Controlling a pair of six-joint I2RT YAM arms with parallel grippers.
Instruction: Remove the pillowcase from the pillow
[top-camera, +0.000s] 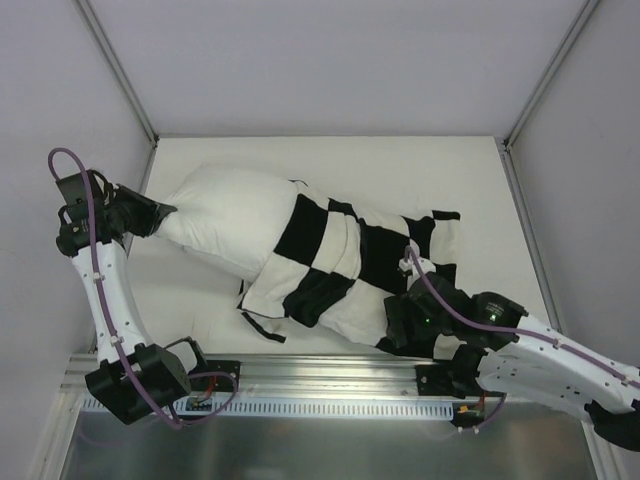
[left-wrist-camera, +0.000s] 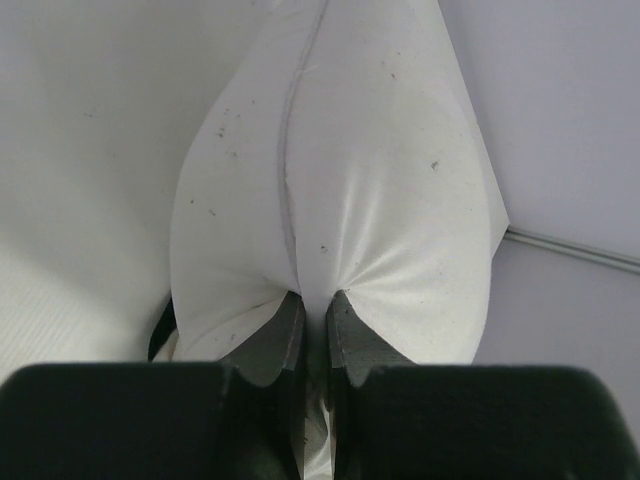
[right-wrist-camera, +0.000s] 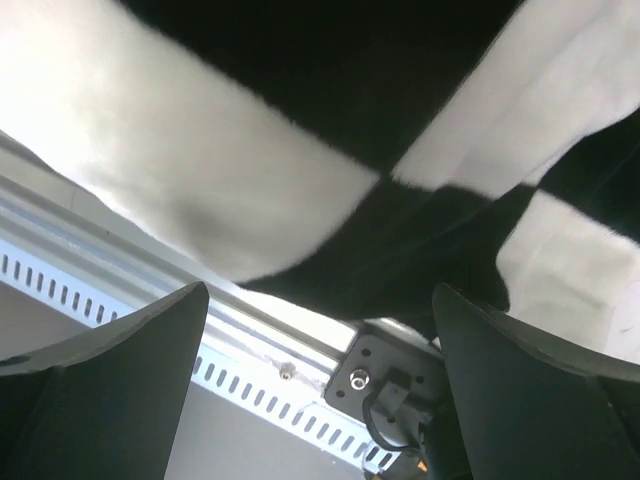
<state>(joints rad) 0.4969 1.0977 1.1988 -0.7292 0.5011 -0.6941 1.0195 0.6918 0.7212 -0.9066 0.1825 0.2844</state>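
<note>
The plain white pillow (top-camera: 225, 215) lies across the table, its left half bare. The black and cream checkered pillowcase (top-camera: 345, 265) covers its right half, bunched and wrinkled. My left gripper (top-camera: 160, 213) is shut on the pillow's left corner; in the left wrist view the white fabric (left-wrist-camera: 340, 190) is pinched between the dark fingers (left-wrist-camera: 283, 335). My right gripper (top-camera: 408, 322) is open at the pillowcase's near right edge. In the right wrist view its gripper (right-wrist-camera: 315, 340) has wide-apart fingers (right-wrist-camera: 110, 375) just below the hanging checkered cloth (right-wrist-camera: 330, 150), holding nothing.
A metal rail (top-camera: 330, 375) with slots runs along the table's near edge, with the arm bases on it. White walls (top-camera: 320, 60) enclose the table on three sides. The rail and a black bracket (right-wrist-camera: 385, 385) show under the cloth in the right wrist view.
</note>
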